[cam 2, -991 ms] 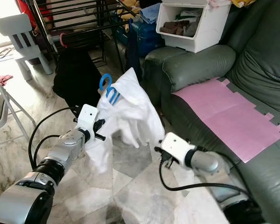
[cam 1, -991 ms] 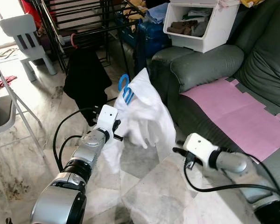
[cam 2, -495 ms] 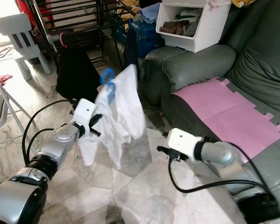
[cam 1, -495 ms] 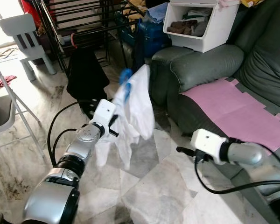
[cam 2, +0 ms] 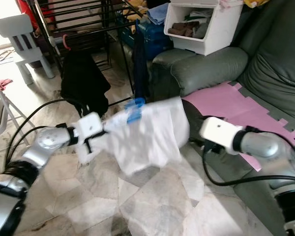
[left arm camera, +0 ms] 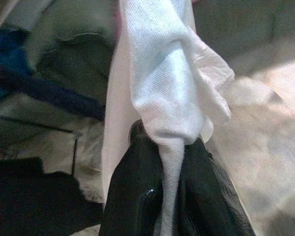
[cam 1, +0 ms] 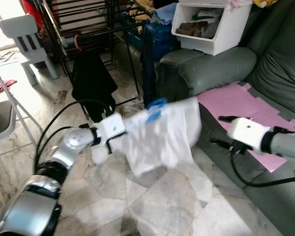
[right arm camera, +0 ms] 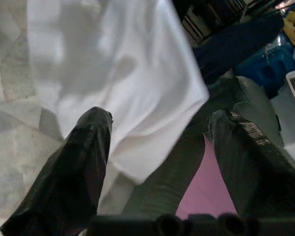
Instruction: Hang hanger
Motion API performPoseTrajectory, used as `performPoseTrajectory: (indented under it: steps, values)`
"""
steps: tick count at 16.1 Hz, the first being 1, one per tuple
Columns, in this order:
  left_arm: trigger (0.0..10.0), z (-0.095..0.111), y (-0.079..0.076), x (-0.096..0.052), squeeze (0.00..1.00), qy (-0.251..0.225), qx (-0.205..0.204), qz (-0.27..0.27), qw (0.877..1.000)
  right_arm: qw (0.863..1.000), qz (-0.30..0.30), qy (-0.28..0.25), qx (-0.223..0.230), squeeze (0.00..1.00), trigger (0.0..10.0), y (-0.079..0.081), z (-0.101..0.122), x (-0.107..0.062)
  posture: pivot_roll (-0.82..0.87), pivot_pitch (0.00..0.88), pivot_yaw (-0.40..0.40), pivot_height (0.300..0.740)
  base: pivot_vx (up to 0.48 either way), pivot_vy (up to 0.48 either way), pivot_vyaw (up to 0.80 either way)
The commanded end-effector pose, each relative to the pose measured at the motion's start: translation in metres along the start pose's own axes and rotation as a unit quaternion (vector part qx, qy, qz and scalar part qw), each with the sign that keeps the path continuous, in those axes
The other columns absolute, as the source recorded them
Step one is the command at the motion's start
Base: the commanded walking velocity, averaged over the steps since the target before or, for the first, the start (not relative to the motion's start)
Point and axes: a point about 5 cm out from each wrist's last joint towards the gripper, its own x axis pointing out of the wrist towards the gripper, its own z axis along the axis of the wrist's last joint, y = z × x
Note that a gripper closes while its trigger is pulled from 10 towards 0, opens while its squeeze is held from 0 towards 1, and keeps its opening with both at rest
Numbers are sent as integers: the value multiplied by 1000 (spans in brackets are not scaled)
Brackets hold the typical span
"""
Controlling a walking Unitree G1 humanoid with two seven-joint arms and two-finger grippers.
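White shirt [cam 1: 162, 137] on a blue hanger [cam 1: 155, 109] billows sideways above the floor, between both arms. The left gripper [left arm camera: 169, 152] is clamped on a fold of its cloth. The right gripper [right arm camera: 162, 142], fingers spread wide and empty, hovers just beside the shirt's far edge, near the sofa [cam 1: 221, 69].

Sofa [cam 1: 221, 73] blocks right; bare floor [cam 1: 152, 201] below; rack [cam 1: 83, 29] ahead.
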Motion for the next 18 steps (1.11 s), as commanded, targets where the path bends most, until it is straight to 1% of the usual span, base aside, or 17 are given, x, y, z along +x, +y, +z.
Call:
performPoseTrajectory:
  steps: [1, 2, 3, 4, 5, 6, 7, 8, 9, 10, 12, 14, 15, 18]
  values:
    - [0, 8, 0, -1, 0, -15, 35, -25, 999, 1000, 5, 0, -21, 1000, 10000, -4, 1, -3, -175, 0, 47, 740, 0, 0, 0]
    - [0, 9, -3, -1, 0, -17, 51, -45, 998, 1000, 2, -5, -22, 1000, 10000, -4, 1, -3, -173, 0, 49, 740, 0, 0, 0]
    - [0, 17, -9, 0, 0, -38, 64, -77, 994, 1000, 7, -12, -26, 1000, 10000, -2, 0, 1, -173, 0, 48, 740, 0, 0, 0]
    - [0, 19, -11, 1, 0, -46, 66, -85, 993, 999, 11, -11, -28, 1000, 10000, -1, -1, 2, -174, 0, 46, 740, 0, 0, 0]
    - [0, 26, -14, 4, 0, -62, 76, -95, 991, 999, 22, -16, -23, 973, 10000, 3, -2, 4, -174, 0, 46, 740, 0, 0, 0]
    - [0, 34, -16, 6, 0, -81, 78, -105, 988, 999, 34, -24, -6, 451, 10000, 6, -1, 9, -173, 0, 44, 740, 0, 0, 0]
    - [0, 37, -16, 7, 0, -86, 80, -107, 987, 999, 39, -27, -2, 388, 10000, 7, -1, 11, -173, 0, 44, 740, 0, 0, 0]
    - [0, 44, -17, 9, 0, -101, 87, -109, 985, 998, 50, -32, -1, 298, 10000, 8, -2, 19, -170, 0, 43, 740, 0, 0, 0]
    - [0, 47, -18, 10, 0, -106, 88, -110, 984, 998, 54, -36, 6, 282, 10000, 8, -3, 23, -168, 0, 42, 740, 0, 0, 0]
    - [0, 51, -21, 13, 0, -114, 89, -112, 983, 997, 69, -40, 15, 0, 10000, 10, -1, 29, -160, 0, 38, 740, 0, 0, 0]
    - [0, 53, -25, 14, 0, -120, 90, -116, 982, 995, 94, -36, 11, 0, 10000, 12, 0, 36, -157, 0, 35, 740, 0, 0, 0]
    - [0, 54, -27, 14, 0, -124, 88, -118, 981, 995, 94, -36, 12, 0, 10000, 10, -1, 39, -158, 0, 34, 740, 0, 0, 0]
    - [0, 56, -29, 15, 0, -129, 85, -118, 981, 994, 104, -37, 23, 0, 0, 10, -3, 41, -158, 0, 34, 740, 0, 0, 0]
    - [0, 55, -31, 15, 0, -128, 85, -121, 981, 989, 141, -22, 29, 0, 0, 14, -9, 42, -158, 0, 34, 740, 0, 0, 0]
